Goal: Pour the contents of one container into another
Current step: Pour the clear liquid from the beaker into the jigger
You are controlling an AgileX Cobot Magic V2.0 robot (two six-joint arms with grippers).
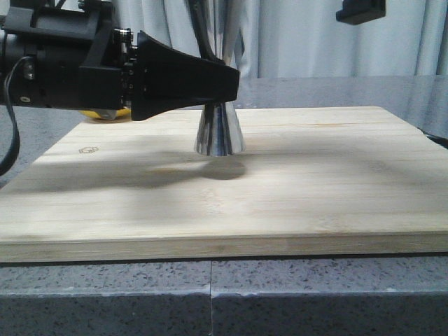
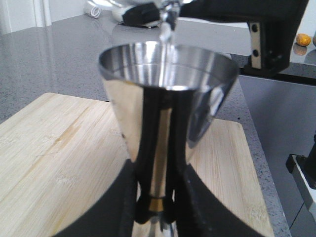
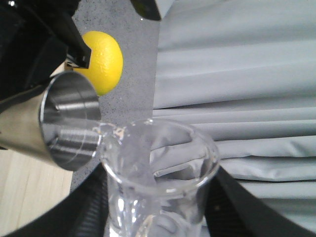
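Note:
The steel jigger (image 1: 220,133) is held up with its base just above the wooden board (image 1: 315,182). My left gripper (image 1: 210,77) comes in from the left and is shut on its waist. In the left wrist view the fingers (image 2: 190,197) clamp the jigger (image 2: 168,74) at the gold band, and a thin clear stream (image 2: 167,29) falls into the open upper cup. My right gripper (image 3: 160,197) is shut on the clear glass beaker (image 3: 160,163), which is tilted. Its lip rests just over the rim of the jigger (image 3: 69,123). In the front view the beaker is out of view.
A yellow lemon (image 3: 101,61) lies on the grey counter behind the board, half hidden by the left arm in the front view (image 1: 105,113). Grey curtains (image 1: 315,35) hang at the back. A dark part of the right arm (image 1: 360,10) shows at the top right.

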